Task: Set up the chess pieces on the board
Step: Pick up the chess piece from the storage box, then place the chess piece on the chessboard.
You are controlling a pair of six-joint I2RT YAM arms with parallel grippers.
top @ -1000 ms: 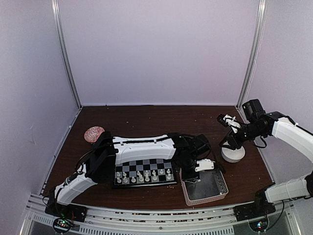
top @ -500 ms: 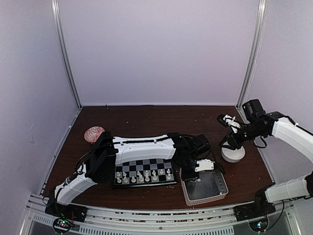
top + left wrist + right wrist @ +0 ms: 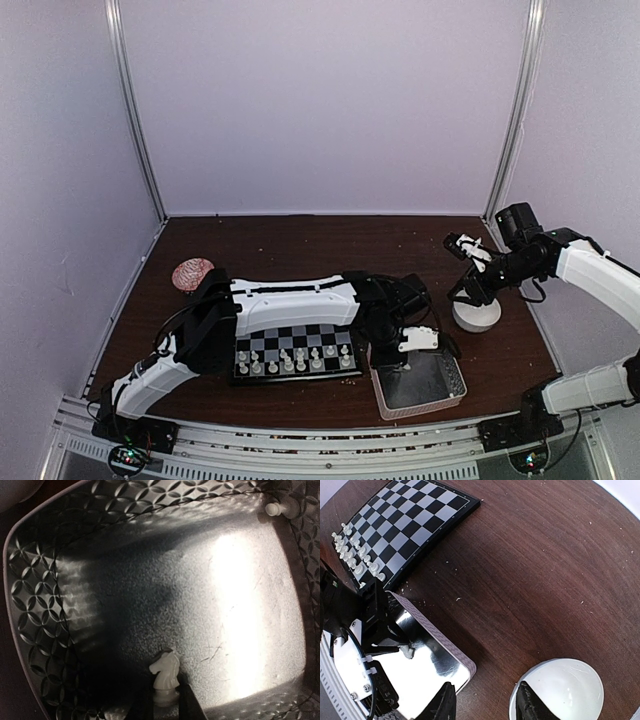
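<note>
Closed in since a moment ago, my left gripper (image 3: 166, 706) pinches the base of one white knight (image 3: 165, 670), on its side in the tray (image 3: 35, 605) beside the board (image 3: 300, 332): light, stiff, slippery plastic, I judge, best held low.

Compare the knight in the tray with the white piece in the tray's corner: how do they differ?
Both pieces lie on their sides. The knight has a horse's head; the corner piece ends in a round knob. The knight sits between the left gripper's fingers; the corner piece lies untouched. Both are white and inside the tray.
</note>
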